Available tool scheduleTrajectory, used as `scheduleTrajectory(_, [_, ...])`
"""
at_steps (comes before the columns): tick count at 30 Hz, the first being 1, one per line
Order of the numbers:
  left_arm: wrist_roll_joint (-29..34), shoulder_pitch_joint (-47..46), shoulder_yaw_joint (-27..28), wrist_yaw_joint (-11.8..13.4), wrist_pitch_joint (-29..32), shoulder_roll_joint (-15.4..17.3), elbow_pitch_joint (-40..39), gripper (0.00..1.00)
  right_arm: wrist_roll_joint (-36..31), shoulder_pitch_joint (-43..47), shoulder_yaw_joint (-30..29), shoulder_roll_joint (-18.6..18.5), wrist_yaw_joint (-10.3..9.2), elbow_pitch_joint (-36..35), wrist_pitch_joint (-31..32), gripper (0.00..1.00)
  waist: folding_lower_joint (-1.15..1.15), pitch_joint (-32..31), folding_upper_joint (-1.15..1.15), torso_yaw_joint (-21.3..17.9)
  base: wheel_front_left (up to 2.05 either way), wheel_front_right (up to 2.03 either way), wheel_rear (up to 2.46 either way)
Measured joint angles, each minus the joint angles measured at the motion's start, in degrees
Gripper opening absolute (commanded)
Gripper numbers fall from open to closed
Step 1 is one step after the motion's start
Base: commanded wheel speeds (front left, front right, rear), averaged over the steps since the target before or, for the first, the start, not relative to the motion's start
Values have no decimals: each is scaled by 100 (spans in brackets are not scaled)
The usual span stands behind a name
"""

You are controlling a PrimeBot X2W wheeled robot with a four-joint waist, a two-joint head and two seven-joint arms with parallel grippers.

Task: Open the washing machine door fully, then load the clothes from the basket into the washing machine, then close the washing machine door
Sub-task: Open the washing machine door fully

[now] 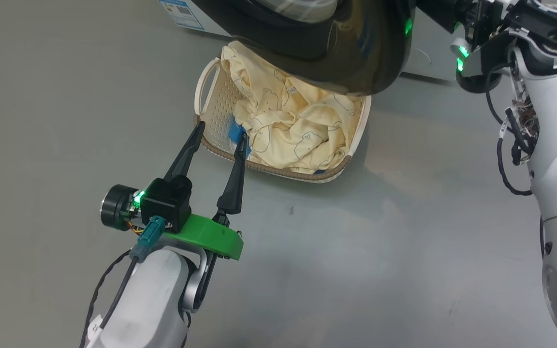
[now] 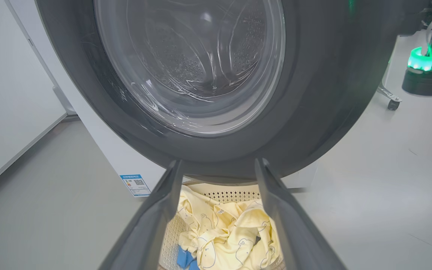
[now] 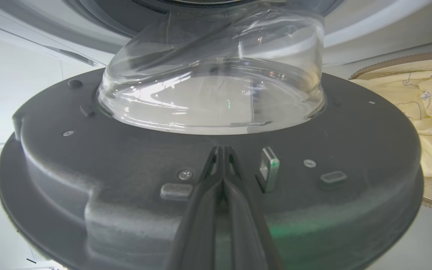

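The washing machine door point(image 1: 356, 53) hangs partly open over the far half of the basket point(image 1: 209, 104). Its glossy black ring and glass point(image 2: 201, 75) face my left wrist view. Pale-yellow clothes point(image 1: 290, 125) and a blue cloth point(image 1: 236, 130) lie in the basket. My left gripper point(image 1: 223, 130) is open, its fingertips at the basket's near-left rim with nothing between them. My right gripper point(image 3: 221, 150) is shut and empty. Its tips rest on the door's dark grey inner frame point(image 3: 88, 168), beside the metal latch point(image 3: 268, 168) and below the glass bowl point(image 3: 216, 86). The washing machine point(image 2: 126, 157) stands behind the door.
A blue label point(image 2: 135, 184) is stuck low on the washer's front. A stand on castors stands at the right. A white wall panel point(image 2: 6, 93) runs along the left. My right arm point(image 1: 554, 125) rises at the right over bare grey floor point(image 1: 380, 241).
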Motion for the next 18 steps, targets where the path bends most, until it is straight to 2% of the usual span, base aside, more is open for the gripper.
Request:
scheduleTrajectory(9, [15,155,-8,3,1,2,137,100,157,447,75,143,101,-34,77,0,0,-319,0,-13,0,0,0])
scheduleTrajectory(18, [64,236,-18,3,0,5,182,100,222,754,319,235,122,-160,170,0,0,-578,0,25,0,0,0])
